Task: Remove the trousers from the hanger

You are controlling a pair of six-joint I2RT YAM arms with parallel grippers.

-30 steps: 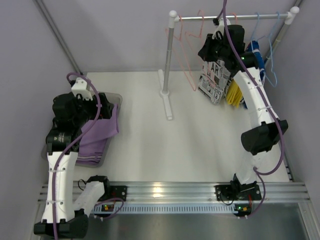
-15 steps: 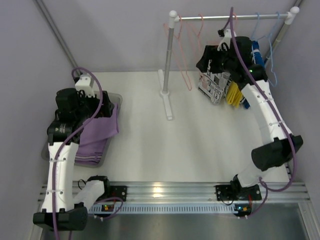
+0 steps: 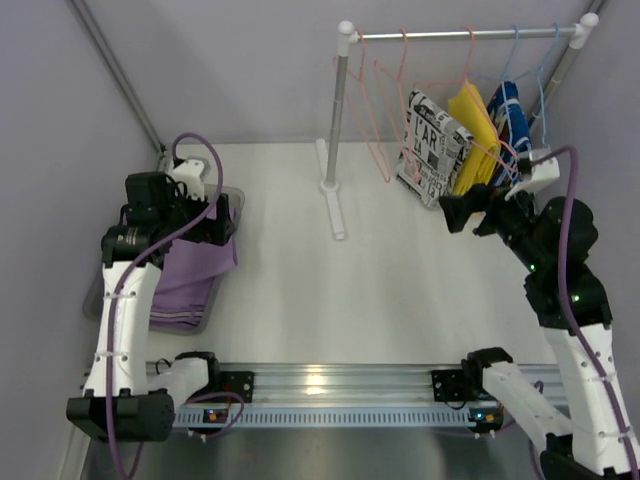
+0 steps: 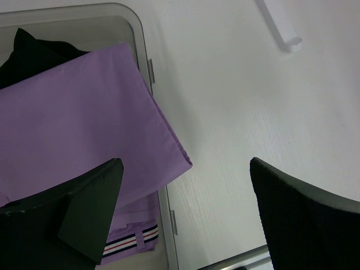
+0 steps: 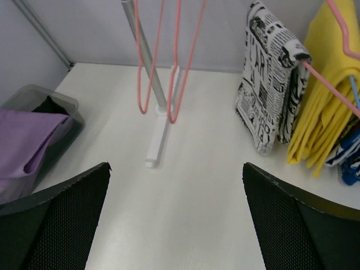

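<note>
Left wrist view: lilac trousers [image 4: 79, 118] atop black pair [image 4: 34, 53] in grey bin [image 4: 84, 12].

The top view looks down from high at the near edge over the whole table [image 3: 400, 290]. The left wrist view stares down, close, at the bin [image 4: 141, 52] under the left gripper [image 4: 185, 163]. The right wrist view faces the rack [image 5: 157, 138] ahead of the right gripper [image 5: 175, 166] and shares that bin.
</note>
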